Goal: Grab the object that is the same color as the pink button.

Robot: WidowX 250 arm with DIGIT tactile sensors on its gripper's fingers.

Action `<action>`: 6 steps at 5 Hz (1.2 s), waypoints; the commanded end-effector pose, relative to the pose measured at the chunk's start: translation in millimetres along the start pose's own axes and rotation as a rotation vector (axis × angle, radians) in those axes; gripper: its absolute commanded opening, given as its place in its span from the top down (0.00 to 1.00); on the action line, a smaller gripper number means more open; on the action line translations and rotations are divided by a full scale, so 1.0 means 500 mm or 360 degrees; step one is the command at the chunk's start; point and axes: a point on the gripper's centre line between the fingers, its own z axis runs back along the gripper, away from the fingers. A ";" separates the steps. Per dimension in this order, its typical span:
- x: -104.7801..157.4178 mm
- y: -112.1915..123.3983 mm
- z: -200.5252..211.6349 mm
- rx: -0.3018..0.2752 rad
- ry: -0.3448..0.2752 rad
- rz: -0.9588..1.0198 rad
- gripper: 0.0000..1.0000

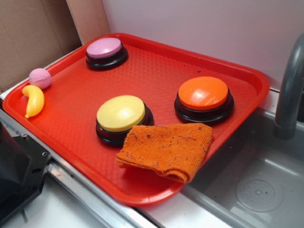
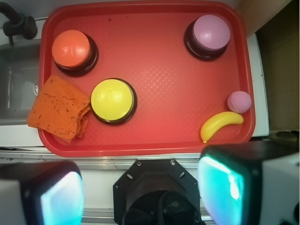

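Small dimpled pink ball lies beside yellow banana; end effector spread wide, empty.

Toy kitchen: plastic sink with grey faucet

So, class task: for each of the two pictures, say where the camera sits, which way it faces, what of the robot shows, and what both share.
Exterior: beside the tray, raised, looking obliquely down across the red tray toward the wall; a dark robot part shows at lower left.
Wrist: on the arm, looking straight down; the open jaws frame the bottom edge.
Shared: pink button, pink ball, yellow banana, orange cloth.
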 end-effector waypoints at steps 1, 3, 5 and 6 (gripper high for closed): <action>0.000 0.000 0.000 0.0000 0.0000 0.0000 0.00; 0.013 0.111 -0.056 0.0027 -0.0060 0.0254 0.00; 0.016 0.242 -0.148 0.0176 -0.0030 0.0618 0.00; 0.017 0.300 -0.210 0.0342 -0.0084 0.0908 0.00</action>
